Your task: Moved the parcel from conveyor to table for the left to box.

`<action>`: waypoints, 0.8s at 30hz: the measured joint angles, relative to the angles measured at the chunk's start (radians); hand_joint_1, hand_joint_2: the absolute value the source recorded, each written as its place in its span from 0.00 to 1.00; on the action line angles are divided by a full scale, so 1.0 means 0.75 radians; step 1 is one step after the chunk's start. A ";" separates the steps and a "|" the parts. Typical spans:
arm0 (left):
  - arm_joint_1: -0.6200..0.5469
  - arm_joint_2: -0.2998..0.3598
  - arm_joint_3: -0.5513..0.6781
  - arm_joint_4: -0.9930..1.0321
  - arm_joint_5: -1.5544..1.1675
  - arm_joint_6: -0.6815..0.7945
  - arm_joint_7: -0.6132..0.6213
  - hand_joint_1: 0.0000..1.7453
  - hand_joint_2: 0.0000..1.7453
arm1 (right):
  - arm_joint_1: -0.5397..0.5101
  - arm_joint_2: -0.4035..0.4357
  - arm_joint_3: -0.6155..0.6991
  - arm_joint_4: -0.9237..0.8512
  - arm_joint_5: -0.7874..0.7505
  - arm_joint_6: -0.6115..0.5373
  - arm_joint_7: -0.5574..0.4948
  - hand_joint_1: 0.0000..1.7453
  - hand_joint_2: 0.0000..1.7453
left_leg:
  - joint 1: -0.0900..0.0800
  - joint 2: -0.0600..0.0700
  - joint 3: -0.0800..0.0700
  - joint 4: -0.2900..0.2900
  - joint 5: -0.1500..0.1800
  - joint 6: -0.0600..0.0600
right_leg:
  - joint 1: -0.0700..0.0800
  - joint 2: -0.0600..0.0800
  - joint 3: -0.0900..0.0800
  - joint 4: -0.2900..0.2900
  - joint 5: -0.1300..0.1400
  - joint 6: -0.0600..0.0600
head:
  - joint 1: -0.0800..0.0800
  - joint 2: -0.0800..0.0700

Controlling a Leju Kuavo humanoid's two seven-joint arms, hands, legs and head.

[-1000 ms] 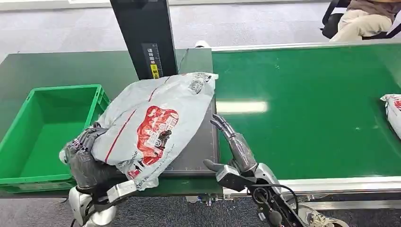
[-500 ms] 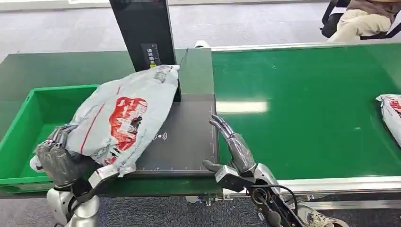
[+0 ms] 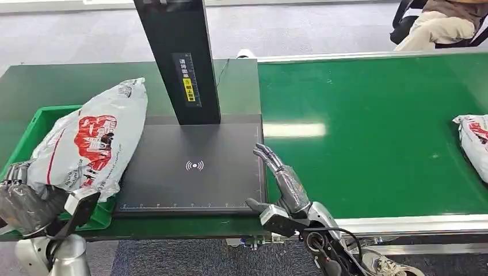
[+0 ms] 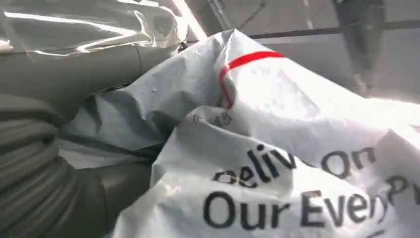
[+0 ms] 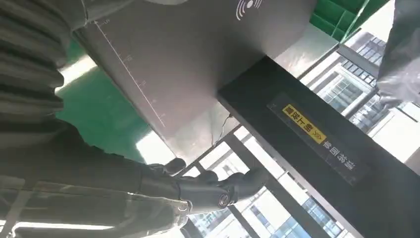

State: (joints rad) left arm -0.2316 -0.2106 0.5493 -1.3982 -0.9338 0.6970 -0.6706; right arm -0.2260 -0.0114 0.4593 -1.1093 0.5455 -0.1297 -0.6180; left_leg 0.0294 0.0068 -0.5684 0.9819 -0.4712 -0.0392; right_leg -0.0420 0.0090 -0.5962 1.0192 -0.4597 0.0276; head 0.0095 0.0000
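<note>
I saw the parcel (image 3: 86, 144), a grey plastic mailer bag with a red printed patch, held up over the green crate (image 3: 35, 123) at the left end of the table (image 3: 69, 80). Its lower end sat in my left hand (image 3: 26, 201), whose plastic-covered fingers were wrapped around the bag's bottom edge; its upper end leaned up and away from me, toward the table's far side. In the left wrist view the crumpled bag (image 4: 277, 148) pressed against the thumb (image 4: 84, 69), with black lettering and a red line showing on it.

Just right of the parcel lay a flat black scanner pad (image 3: 193, 167) with a white wireless symbol at its middle, and a black post (image 3: 178, 57) carrying a yellow label rose from the pad's far edge.

My right hand (image 3: 282, 178) hovered at the pad's right edge, beside the green conveyor belt (image 3: 368, 132). Its fingers were stretched out nearly straight and apart, holding nothing; the right wrist view showed the same loosely extended fingers (image 5: 218, 188).

A second parcel (image 3: 475, 144) lay at the far right of the belt, well apart from both hands. Beyond the belt, a seated person's legs (image 3: 437, 29) showed at the top right.
</note>
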 measured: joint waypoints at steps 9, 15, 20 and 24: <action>-0.037 0.017 0.015 0.174 0.042 0.000 -0.003 1.00 1.00 | -0.001 -0.001 0.001 0.001 -0.013 -0.012 0.013 0.00 1.00 | 0.000 0.000 0.000 0.000 0.000 0.000 | 0.000 0.000 0.000 0.000 0.000 0.000 | 0.001 0.000; -0.028 0.027 -0.029 0.192 0.107 0.001 -0.003 0.97 1.00 | -0.001 -0.004 0.000 0.007 -0.011 -0.001 -0.004 0.00 1.00 | 0.000 0.000 -0.001 0.000 0.000 0.000 | 0.000 0.000 0.000 0.000 0.000 0.000 | 0.000 0.000; -0.014 0.038 -0.066 0.170 0.211 0.001 -0.003 0.00 1.00 | -0.003 -0.004 0.000 0.020 -0.011 0.003 -0.013 0.00 1.00 | 0.000 0.000 -0.001 0.000 0.000 0.000 | 0.000 0.000 0.000 0.000 0.000 0.000 | 0.000 0.000; -0.015 0.049 -0.074 0.183 0.215 0.001 -0.003 0.00 1.00 | -0.011 -0.004 0.001 0.032 -0.011 0.002 -0.014 0.00 1.00 | 0.000 0.000 0.000 0.000 0.000 0.000 | 0.000 0.000 0.000 0.000 0.000 0.000 | 0.000 0.000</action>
State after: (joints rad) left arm -0.2427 -0.1739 0.4940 -1.2611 -0.7729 0.6977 -0.6729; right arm -0.2339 -0.0145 0.4597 -1.0853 0.5371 -0.1282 -0.6287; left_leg 0.0294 0.0068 -0.5688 0.9819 -0.4712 -0.0392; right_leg -0.0420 0.0089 -0.5959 1.0192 -0.4597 0.0276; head 0.0095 0.0000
